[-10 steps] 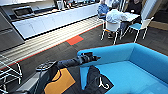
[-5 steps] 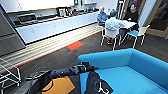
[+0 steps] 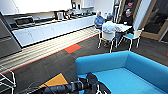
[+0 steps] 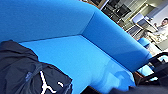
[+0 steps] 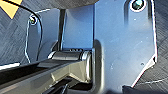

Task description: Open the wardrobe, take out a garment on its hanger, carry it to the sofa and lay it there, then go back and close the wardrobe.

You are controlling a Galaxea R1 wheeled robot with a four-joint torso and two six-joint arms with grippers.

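I can't make out the fingers on either gripper. The left arm (image 3: 67, 88) reaches over the sofa (image 3: 130, 75), with the black garment (image 4: 27, 72) bunched on the seat's near end.

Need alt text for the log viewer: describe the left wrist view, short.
A black garment with a thin white hanger showing against it lies at one end of a bright blue sofa seat, beside the curved backrest. Beyond the sofa, a person sits in the blurred background.
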